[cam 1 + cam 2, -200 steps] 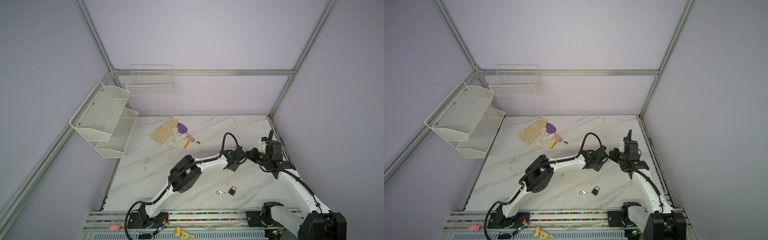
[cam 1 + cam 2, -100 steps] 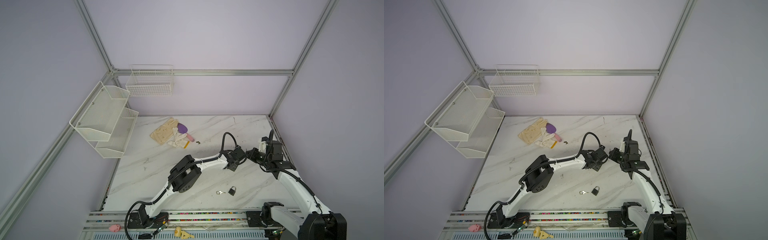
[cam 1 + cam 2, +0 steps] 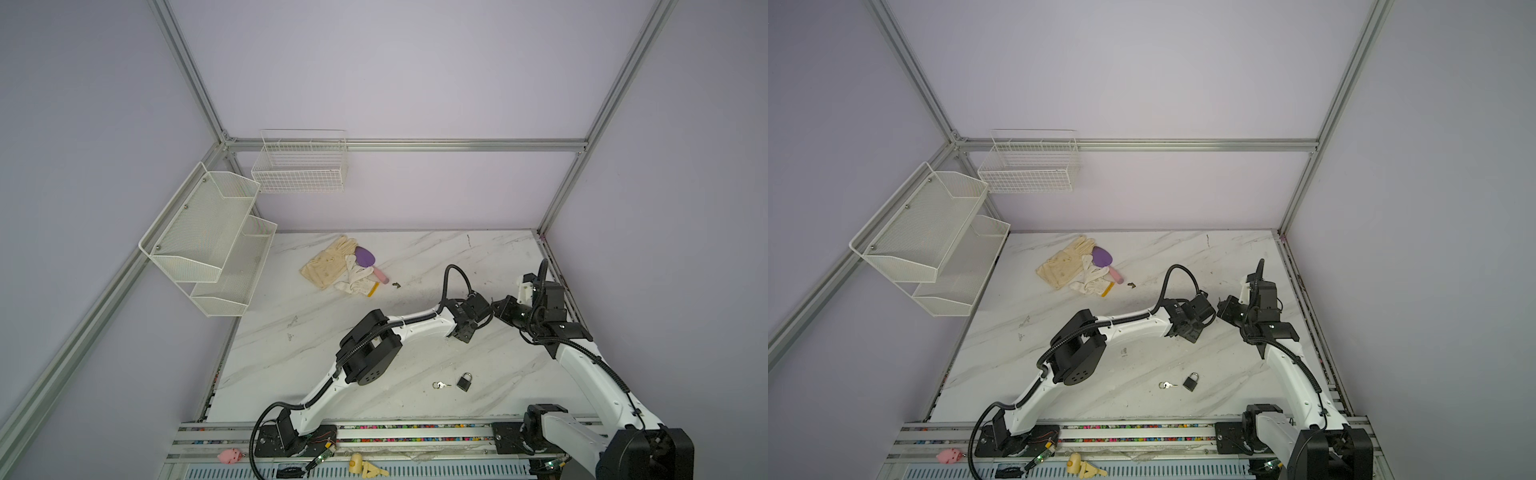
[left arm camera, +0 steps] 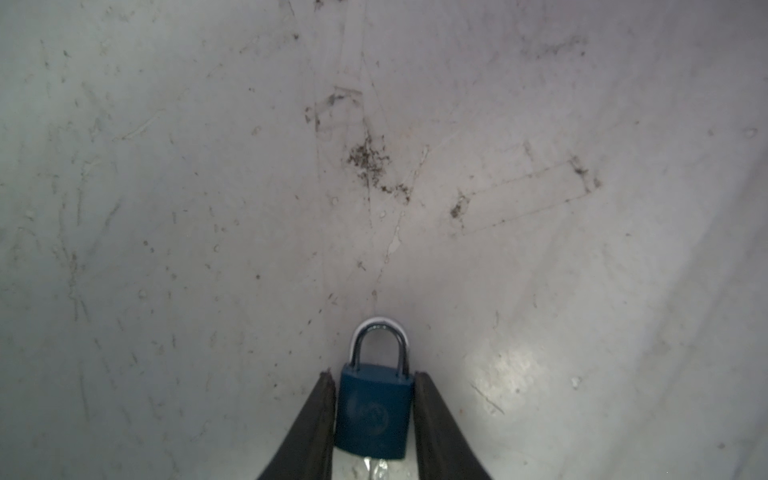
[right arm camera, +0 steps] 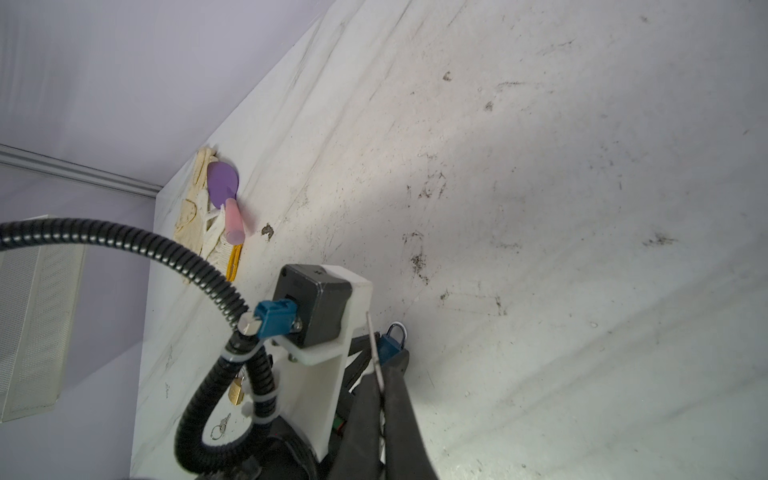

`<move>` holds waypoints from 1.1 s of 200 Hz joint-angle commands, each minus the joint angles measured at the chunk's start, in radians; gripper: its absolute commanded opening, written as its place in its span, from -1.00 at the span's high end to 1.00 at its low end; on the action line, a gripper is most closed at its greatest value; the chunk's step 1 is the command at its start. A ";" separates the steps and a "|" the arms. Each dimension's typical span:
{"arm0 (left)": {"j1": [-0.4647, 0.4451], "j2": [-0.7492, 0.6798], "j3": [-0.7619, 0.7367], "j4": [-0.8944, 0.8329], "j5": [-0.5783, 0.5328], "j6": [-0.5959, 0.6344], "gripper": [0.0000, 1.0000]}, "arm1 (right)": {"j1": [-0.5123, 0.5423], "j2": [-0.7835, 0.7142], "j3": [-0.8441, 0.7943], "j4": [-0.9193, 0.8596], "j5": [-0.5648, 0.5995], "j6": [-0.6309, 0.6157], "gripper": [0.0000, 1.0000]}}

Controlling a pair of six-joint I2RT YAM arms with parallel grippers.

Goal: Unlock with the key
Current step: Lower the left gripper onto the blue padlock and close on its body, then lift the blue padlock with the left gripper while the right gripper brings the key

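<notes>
Pinching the blue padlock (image 4: 374,411) by its two narrow sides, the left hand (image 4: 372,376) was closed down to the body's width, with the shackle pointing away from the wrist over the bench (image 4: 208,166). The right hand (image 5: 386,368) was fully shut on a thin metal strip, evidently the key (image 5: 371,332), and met the lock right of the bench's middle. Whether the key had entered the keyhole could not be told, since only a blurred glint showed under the lock.

The likely failure was a slightly skewed key, which would jam or skid off the lock's face. Turning could also twist the lock between its smooth sides, or roll the key within its flat pinch. With the two wrists crowded close together, a larger correction risked a knock. A second padlock (image 3: 464,381) lay well apart.
</notes>
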 commanded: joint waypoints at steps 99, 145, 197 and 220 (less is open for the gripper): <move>0.013 0.026 0.098 -0.071 0.025 -0.035 0.50 | -0.006 -0.021 0.005 0.006 -0.019 -0.031 1.00; 0.032 -0.025 0.110 -0.072 -0.005 -0.117 0.65 | -0.007 -0.018 0.017 -0.004 -0.021 -0.052 1.00; 0.097 -0.289 -0.071 -0.002 -0.054 -0.322 0.83 | 0.055 0.019 0.068 -0.018 -0.025 -0.075 1.00; 0.152 -0.468 -0.289 0.159 0.004 -0.444 0.88 | 0.167 0.054 0.106 -0.014 0.034 -0.069 1.00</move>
